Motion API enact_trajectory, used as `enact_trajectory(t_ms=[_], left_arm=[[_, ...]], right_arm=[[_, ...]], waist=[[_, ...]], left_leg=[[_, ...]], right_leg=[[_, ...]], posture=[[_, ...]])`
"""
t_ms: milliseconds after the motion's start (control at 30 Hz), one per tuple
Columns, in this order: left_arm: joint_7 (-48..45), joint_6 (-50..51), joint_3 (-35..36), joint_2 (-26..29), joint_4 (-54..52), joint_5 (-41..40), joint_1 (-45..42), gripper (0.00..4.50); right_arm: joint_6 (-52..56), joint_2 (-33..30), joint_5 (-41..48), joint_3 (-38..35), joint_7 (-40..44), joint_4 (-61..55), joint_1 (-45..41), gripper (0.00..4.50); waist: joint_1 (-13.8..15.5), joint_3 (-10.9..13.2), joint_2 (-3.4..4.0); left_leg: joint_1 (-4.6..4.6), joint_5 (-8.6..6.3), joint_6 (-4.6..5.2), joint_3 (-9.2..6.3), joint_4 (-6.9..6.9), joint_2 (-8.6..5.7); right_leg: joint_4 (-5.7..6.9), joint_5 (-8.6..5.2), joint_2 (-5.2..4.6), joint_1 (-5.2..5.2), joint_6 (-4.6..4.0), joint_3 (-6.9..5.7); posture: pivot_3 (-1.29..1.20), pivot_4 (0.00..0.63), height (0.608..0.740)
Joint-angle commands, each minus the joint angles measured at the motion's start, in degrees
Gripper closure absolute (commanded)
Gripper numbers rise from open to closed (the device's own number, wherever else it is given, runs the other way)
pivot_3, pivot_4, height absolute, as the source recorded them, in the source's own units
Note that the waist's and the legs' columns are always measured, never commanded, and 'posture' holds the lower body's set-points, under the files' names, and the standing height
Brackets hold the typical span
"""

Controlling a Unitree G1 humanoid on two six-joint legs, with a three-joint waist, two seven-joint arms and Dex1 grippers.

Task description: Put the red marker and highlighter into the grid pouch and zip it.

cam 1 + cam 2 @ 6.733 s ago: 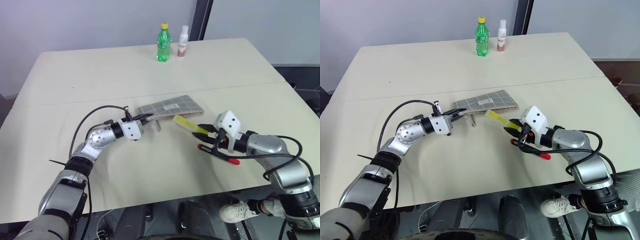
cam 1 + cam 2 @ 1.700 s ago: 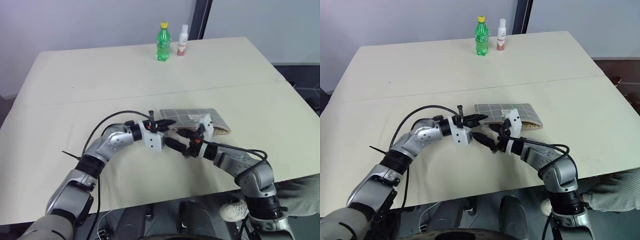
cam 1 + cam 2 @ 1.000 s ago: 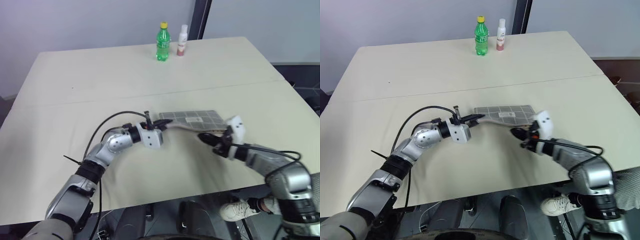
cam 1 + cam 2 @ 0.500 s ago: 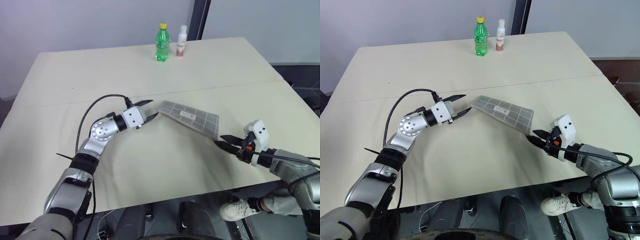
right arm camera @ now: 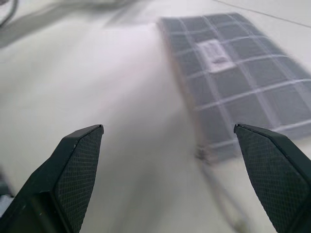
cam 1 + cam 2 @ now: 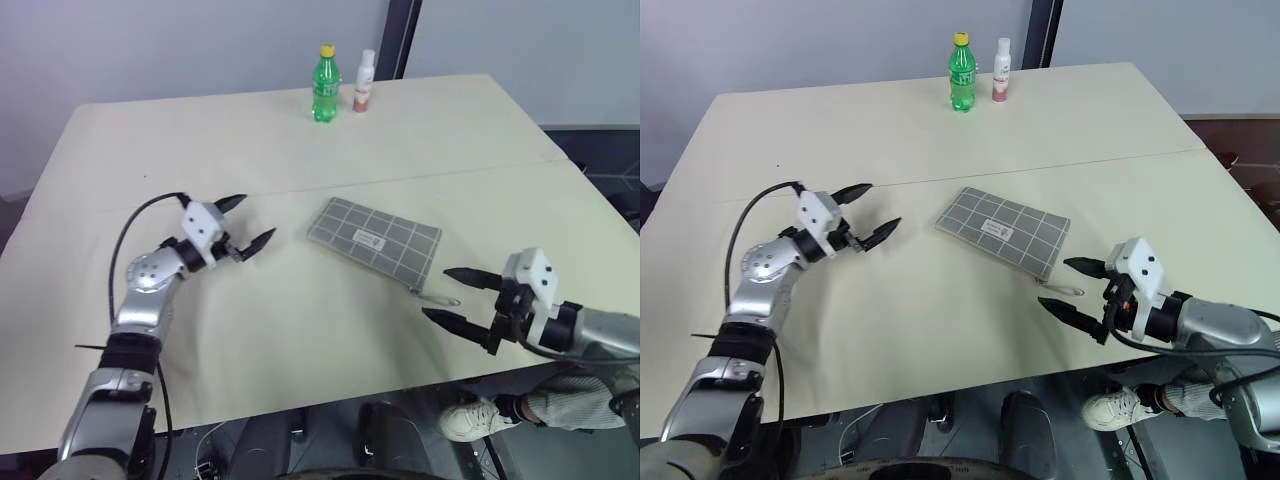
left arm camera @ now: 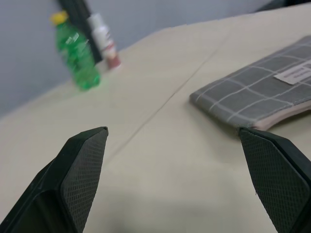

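Grid pouch [image 6: 375,237] lies flat on the worktop [image 6: 300,150], between both sets of fingers, touching neither. Left gripper [image 6: 242,224] fingers spread wide, holding nothing. Right gripper [image 6: 455,297] fingers spread wide too, zipper cord [image 6: 432,297] just beyond the tips.

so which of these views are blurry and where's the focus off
Right wrist view: grid pouch and table smeared with motion blur, own fingertips crisp. Left wrist view: green bottle soft, out of focus. Both eye views: sharp, evenly lit.
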Motion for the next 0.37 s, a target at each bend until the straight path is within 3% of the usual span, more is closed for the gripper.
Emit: enact_trajectory(t_ms=[33, 167, 267, 333, 367], left_arm=[[-0.81, 4.08, 4.51, 2.51, -4.63, -3.25, 2.19, 0.0], [1.07, 4.32, 6.47, 3.41, -4.1, -1.36, 4.4, 0.0], [1.1, 4.01, 6.77, 3.22, -3.27, -0.83, 4.92, 0.0], [0.86, 4.17, 6.83, 2.98, -3.22, -0.77, 5.02, 0.0], [0.21, 4.97, 6.77, 2.99, -3.37, -1.17, 5.17, 0.0]], right_arm=[[-2.43, -0.16, -0.04, -3.1, 0.96, -1.43, 2.21, 0.03], [-4.4, 0.54, -1.19, -3.91, 0.26, -0.42, 3.54, 0.03], [-6.05, 1.42, -2.63, -3.21, -0.16, 0.9, 4.25, 0.03], [-6.5, 1.8, -2.72, -3.58, -0.3, 2.05, 4.31, 0.03], [-7.09, 1.65, -3.07, -4.13, -0.04, 3.01, 4.45, 0.03]], waist=[[-0.07, -0.01, 0.01], [0.12, -0.09, -0.08], [0.41, -0.2, -0.33], [0.59, -0.16, -0.19], [0.59, -0.16, -0.19]], left_leg=[[0.01, 0.0, 0.0, 0.0, -0.03, 0.0], [0.01, -0.01, -0.01, 0.29, -0.34, 0.0], [0.18, 0.07, -0.12, 1.63, -1.21, -0.01], [-0.01, 0.26, -0.48, 1.85, -0.3, 0.08], [-0.24, -0.28, -0.82, 0.95, 0.89, 0.25]], right_leg=[[-0.09, 0.04, 0.0, 0.04, -0.06, 0.0], [-0.11, 0.1, 0.06, 0.03, -0.18, 0.18], [0.67, -0.22, -0.16, -0.45, -0.67, 0.65], [0.56, -0.28, -1.31, -1.2, -0.58, 0.15], [0.56, -0.14, -1.94, -1.08, -0.67, -0.96]], posture=[[0.0, 0.15, 0.74], [0.0, 0.15, 0.74], [0.0, 0.15, 0.74], [0.0, 0.15, 0.74], [0.0, 0.15, 0.74]])
